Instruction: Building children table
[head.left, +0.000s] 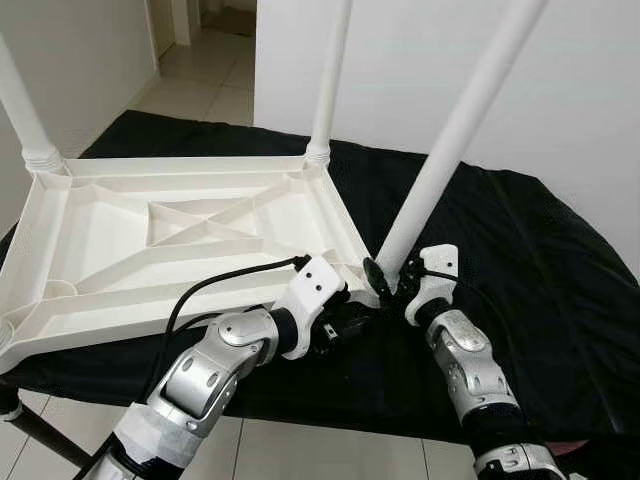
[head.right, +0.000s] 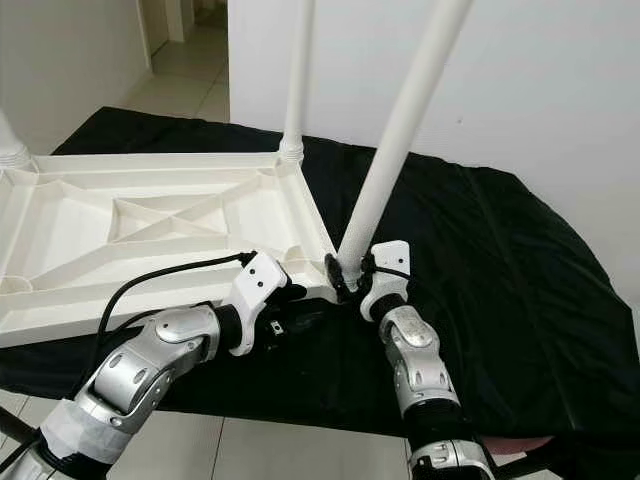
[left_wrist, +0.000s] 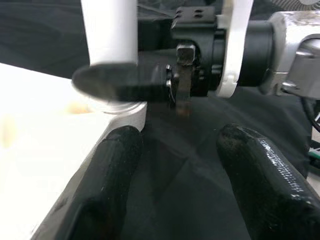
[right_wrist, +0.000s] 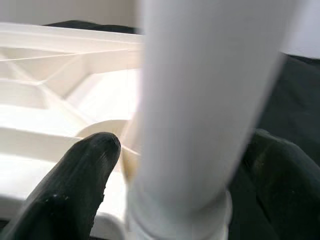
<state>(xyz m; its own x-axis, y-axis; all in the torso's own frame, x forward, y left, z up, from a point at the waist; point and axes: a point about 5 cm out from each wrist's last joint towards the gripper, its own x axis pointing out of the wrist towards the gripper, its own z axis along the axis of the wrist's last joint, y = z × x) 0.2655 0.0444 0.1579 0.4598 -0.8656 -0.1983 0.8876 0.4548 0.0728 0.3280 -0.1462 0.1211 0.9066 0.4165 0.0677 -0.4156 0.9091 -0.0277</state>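
Lying upside down on the black cloth-covered surface (head.left: 520, 260): white ribbed plastic tabletop (head.left: 150, 240), so corner sockets face up. Clamped around the base of the leaning white plastic tube leg (head.left: 440, 150), right gripper (head.left: 385, 285), probably to seat it in the near corner. Spread open beside that corner, holding nothing, left gripper (left_wrist: 175, 175), likely steadying.

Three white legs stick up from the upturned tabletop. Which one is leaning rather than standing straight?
The near-corner leg, held by the right gripper. It tilts away from the tabletop; the other two stand upright.
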